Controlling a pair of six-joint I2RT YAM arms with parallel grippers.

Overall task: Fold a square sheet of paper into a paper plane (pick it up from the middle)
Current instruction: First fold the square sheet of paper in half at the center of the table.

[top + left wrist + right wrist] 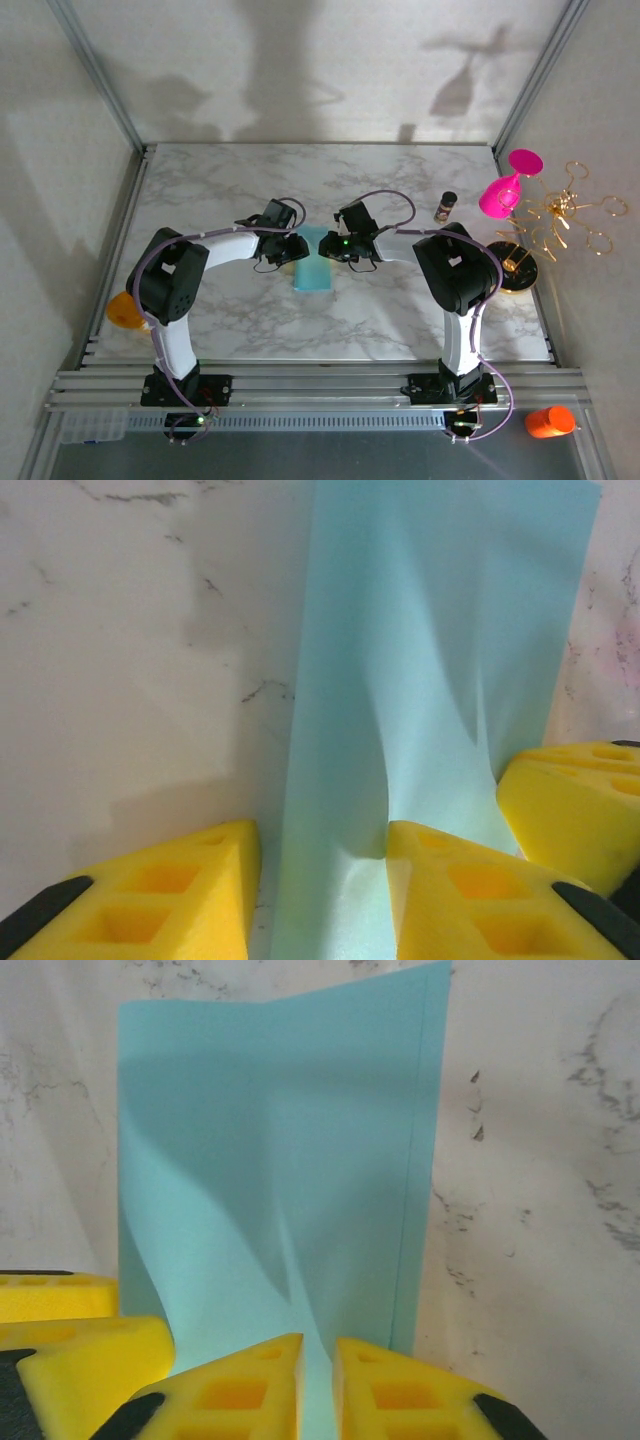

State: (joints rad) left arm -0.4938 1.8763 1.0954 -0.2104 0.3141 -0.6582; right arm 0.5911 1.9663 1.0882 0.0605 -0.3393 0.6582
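Observation:
The square sheet of paper is teal and lies folded at mid-table between both grippers. My left gripper is open. Its yellow fingers stand wide apart astride the sheet's left edge, where a soft ridge bulges. My right gripper faces it from the other side, and one of its fingers shows at the right edge of the left wrist view. In the right wrist view my right gripper stands slightly open over a raised crease of the paper. The left gripper's finger sits beside it.
On the marble table, a pink goblet, a small dark bottle and a gold wire stand crowd the right side. An orange object sits at the left edge and an orange can by the front rail.

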